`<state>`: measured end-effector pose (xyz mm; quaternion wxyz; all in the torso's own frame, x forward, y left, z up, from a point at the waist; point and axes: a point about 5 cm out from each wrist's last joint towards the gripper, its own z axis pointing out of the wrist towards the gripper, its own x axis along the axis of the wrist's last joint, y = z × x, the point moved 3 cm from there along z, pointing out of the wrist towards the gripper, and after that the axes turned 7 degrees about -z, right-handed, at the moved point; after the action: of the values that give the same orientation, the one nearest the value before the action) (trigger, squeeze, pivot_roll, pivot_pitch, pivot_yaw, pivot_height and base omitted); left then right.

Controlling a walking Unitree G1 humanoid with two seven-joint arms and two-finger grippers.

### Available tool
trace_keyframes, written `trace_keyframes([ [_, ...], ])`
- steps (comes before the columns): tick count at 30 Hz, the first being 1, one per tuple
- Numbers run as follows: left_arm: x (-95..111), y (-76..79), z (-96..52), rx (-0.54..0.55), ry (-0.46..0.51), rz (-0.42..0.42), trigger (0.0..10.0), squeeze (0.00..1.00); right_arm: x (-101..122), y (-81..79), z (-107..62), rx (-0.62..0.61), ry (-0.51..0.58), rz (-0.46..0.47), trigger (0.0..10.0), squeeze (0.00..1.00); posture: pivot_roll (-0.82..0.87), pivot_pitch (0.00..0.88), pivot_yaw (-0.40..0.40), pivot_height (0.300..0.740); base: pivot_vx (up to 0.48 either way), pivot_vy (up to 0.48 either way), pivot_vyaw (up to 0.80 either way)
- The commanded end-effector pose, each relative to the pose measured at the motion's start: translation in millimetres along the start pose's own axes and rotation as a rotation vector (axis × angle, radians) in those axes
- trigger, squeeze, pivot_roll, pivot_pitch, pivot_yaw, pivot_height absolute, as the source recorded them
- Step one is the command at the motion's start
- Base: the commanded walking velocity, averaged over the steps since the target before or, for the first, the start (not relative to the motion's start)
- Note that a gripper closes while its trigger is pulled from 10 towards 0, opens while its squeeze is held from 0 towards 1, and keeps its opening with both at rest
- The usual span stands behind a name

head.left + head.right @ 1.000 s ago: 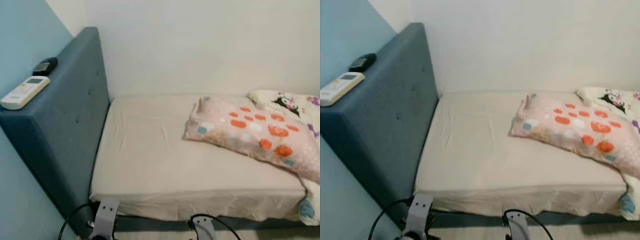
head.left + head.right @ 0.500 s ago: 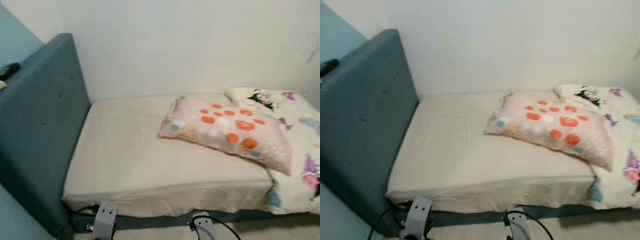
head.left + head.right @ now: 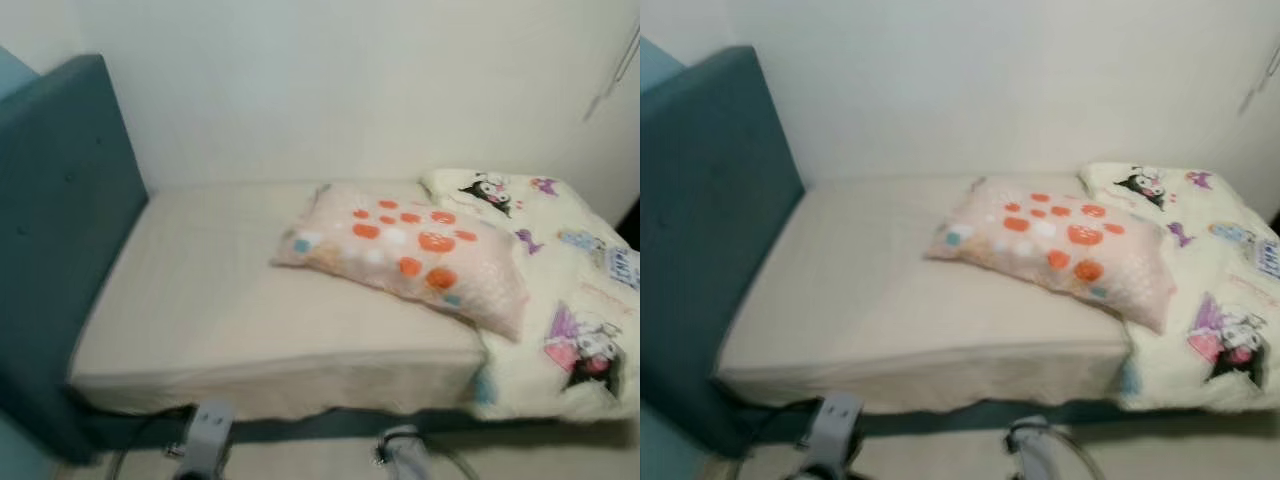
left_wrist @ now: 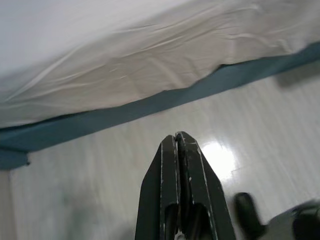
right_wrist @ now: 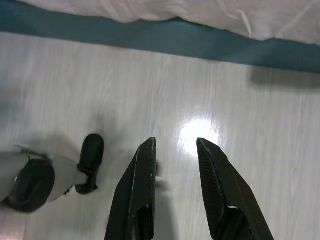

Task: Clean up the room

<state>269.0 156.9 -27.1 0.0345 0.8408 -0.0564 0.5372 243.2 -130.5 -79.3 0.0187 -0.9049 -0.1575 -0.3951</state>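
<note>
Two head views give us the bed point(image 3: 250, 320) w/ a pink dotted pillow point(image 3: 405, 250) lying on its beige sheet, just beside a cartoon blanket point(image 3: 1210, 300) on our right. Wrist views add the pale floor point(image 5: 250, 125): left gripper point(image 4: 178, 137) fingers pressed together, right gripper point(image 5: 176, 146) fingers narrowly apart, holding nothing.
</note>
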Motion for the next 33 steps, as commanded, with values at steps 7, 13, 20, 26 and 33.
trace_keyframes([
  [7, -13, 0.5, -3.0, -0.009, -0.062, 0.021, 10.0, 0.0, -5, 1.5, -1.6, -0.007, -0.011, 0.012, 10.0, 0.0, 0.04, 0.126, -0.04, 0.74, 0.0, 0.444, 0.0],
  [13, -13, -0.6, -2.6, 0.004, -0.063, 0.028, 10.0, 0.0, -5, 1.3, -1.6, -0.006, -0.01, 0.011, 10.0, 0.0, 0.04, 0.123, -0.041, 0.74, 0.0, 0.183, 0.0],
  [20, -12, 0.0, -2.3, 0.007, -0.047, 0.025, 10.0, 0.0, -5, 1.7, -1.3, -0.006, -0.008, 0.011, 10.0, 0.0, 0.04, 0.124, -0.041, 0.74, 0.0, 0.0, 0.0],
  [26, -8, 0.7, -2.4, 0.007, -0.022, 0.019, 10.0, 0.0, 0, 3.2, -1.3, -0.014, 0.019, 0.025, 10.0, 0.0, 0.04, 0.128, -0.042, 0.74, 0.0, 0.0, 0.0],
  [33, 0, 3.5, -2.7, 0.009, 0.037, -0.006, 10.0, 0.0, 15, 13.7, -2.3, -0.069, 0.114, 0.04, 10.0, 0.0, 0.03, 0.125, -0.045, 0.74, 0.0, 0.0, 0.0],
])
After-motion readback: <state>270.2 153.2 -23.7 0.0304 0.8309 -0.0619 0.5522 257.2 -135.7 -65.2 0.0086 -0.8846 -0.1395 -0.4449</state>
